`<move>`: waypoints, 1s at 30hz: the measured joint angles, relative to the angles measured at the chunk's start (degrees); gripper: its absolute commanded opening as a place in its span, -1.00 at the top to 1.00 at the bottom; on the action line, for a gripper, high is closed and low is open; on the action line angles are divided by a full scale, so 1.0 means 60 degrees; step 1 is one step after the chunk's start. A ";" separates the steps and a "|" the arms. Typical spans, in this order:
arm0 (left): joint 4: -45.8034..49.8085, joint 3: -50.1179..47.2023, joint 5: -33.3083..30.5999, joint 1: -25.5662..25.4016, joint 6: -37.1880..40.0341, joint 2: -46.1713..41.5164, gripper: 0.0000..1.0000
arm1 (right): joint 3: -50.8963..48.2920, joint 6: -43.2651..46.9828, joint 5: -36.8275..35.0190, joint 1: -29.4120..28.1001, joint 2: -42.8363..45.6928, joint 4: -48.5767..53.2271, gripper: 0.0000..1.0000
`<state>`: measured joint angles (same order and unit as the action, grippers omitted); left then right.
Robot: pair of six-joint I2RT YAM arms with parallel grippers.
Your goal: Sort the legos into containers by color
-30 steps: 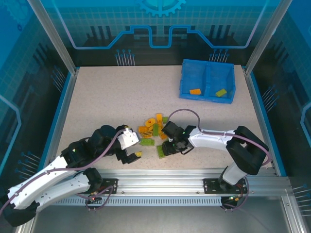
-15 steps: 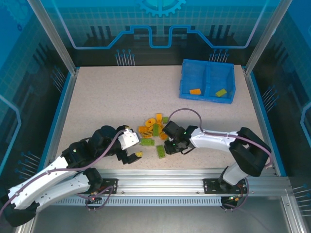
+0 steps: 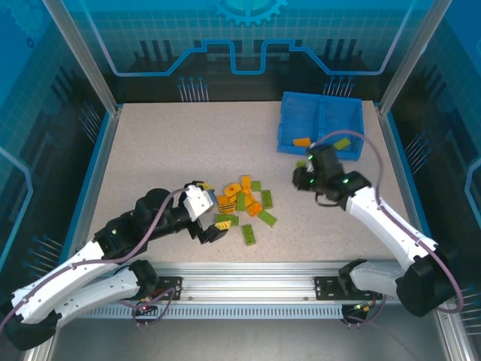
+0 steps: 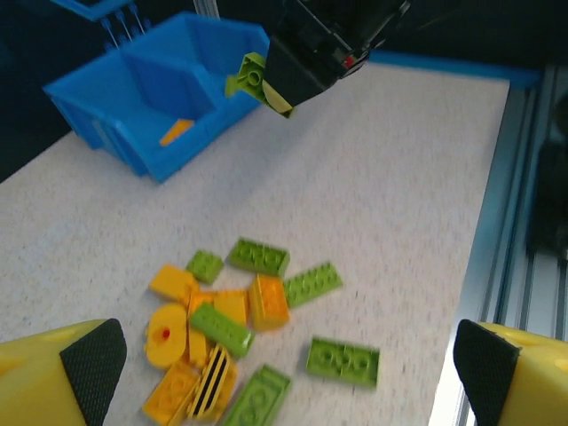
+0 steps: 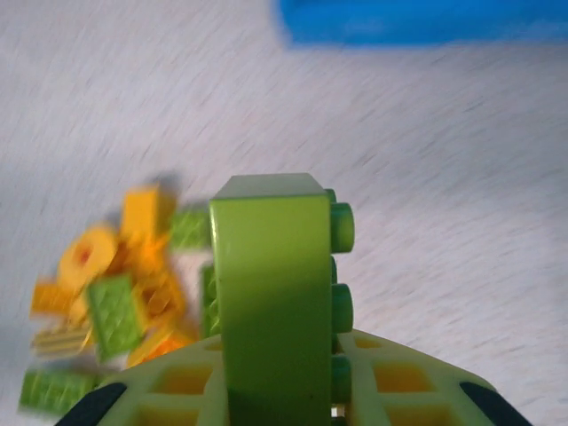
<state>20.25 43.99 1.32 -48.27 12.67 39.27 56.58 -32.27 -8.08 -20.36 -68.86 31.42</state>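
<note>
The left gripper (image 4: 288, 368) is closest to the arms. It is high over the table (image 3: 173, 150), at the left side of the pile of bricks (image 3: 242, 201). Its two yellow fingers (image 4: 89, 359) are spread wide apart and hold nothing. From the left wrist camera, the pile lies between and just past them.

The pile is a loose heap of orange and green bricks. Many of them touch or lie on top of each other. A round orange piece (image 4: 164, 335) sits at the left edge. Beside it is a yellow piece with black stripes (image 4: 211, 382). A lone green one (image 4: 343, 362) lies flat on the near side, a little apart from the heap.

Further back and to the right is the right gripper (image 5: 288, 399). It is up off the table, between the pile and the bin, and closer to the bin. Its fingers are squeezed tight on a green brick (image 5: 271, 266). The brick stands on end, and its bumps stick out to one side. The right wrist camera is blurry, so the pile below looks smeared.

Farthest back, near the right corner of the table, is the blue bin (image 3: 323, 96). A wall down the middle splits it into two parts. An orange brick (image 3: 302, 141) lies in the left part (image 3: 299, 119), close to the front wall. A second green brick (image 3: 342, 143) lies in the right part (image 3: 344, 119), also near the front.
</note>
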 measured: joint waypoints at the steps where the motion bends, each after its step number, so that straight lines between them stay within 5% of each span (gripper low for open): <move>1: -0.0295 0.0004 0.0000 0.0000 -0.0219 0.0073 -0.97 | 0.0240 0.0102 0.0080 0.0528 -0.0171 0.0004 0.60; 6: -0.1184 0.0004 0.0000 0.0000 -0.1341 0.0153 -0.97 | 0.1905 0.0477 0.0463 0.2725 -0.1905 -0.0175 0.61; 12: -0.1096 0.0015 -0.0211 0.0000 -0.2346 -0.0131 -0.97 | 0.4084 0.0572 0.0834 0.3971 -0.5027 -0.0364 0.59; 21: 0.0277 0.0412 -0.1497 0.0000 -0.3938 -0.0197 -0.97 | 0.7140 0.0739 0.1104 0.4371 -0.8564 0.0605 0.35; 30: 0.1213 0.0459 -0.3096 0.0000 -0.6608 0.0470 -0.97 | 0.7839 0.0710 0.1180 0.4484 -0.8961 0.1417 0.14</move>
<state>27.53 46.74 -17.26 -48.27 -26.98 42.09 103.61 -28.01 -0.99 6.55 -122.63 39.92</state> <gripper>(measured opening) 0.986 0.426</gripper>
